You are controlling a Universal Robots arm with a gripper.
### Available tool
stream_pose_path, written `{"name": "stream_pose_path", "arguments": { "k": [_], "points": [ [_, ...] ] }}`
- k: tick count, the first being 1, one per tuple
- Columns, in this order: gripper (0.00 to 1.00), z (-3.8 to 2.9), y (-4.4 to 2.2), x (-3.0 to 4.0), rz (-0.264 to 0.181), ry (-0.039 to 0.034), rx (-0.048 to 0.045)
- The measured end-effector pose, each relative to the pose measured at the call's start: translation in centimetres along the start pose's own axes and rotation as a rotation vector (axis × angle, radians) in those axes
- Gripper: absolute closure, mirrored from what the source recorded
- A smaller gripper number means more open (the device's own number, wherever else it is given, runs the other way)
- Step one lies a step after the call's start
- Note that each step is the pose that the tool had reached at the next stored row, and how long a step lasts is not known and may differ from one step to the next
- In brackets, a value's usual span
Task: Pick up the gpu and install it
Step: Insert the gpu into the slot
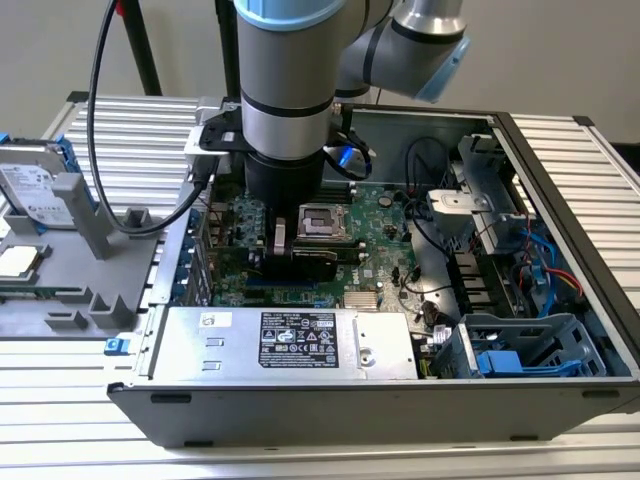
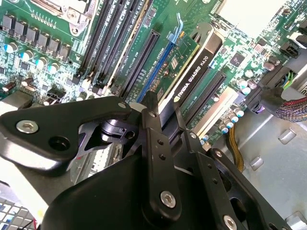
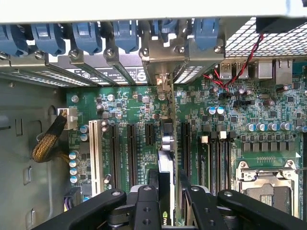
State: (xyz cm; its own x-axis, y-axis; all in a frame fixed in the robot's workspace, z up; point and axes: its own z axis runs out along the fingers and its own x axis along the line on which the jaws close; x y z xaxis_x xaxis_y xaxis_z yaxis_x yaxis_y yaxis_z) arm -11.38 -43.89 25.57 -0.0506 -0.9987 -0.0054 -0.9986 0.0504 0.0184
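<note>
Fingers [image 2: 160,112] clamp the gpu [image 2: 194,72] edge-on between them, its black shroud and green card standing upright over the motherboard [image 3: 129,103] slots, inside the open computer case [image 1: 560,190] on the table [image 1: 130,135]

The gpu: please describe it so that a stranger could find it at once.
Look inside the open computer case, at the green motherboard. Under the gripper, a narrow card stands on edge among the long slots: the gpu, the one piece there with a black shroud.
</note>
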Motion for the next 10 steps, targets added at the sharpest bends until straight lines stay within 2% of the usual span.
{"name": "stream_pose_path", "arguments": {
  "k": [10],
  "points": [
    [1.00,0.02,0.00,0.00,0.000,0.0000,0.0000]
  ]
}}
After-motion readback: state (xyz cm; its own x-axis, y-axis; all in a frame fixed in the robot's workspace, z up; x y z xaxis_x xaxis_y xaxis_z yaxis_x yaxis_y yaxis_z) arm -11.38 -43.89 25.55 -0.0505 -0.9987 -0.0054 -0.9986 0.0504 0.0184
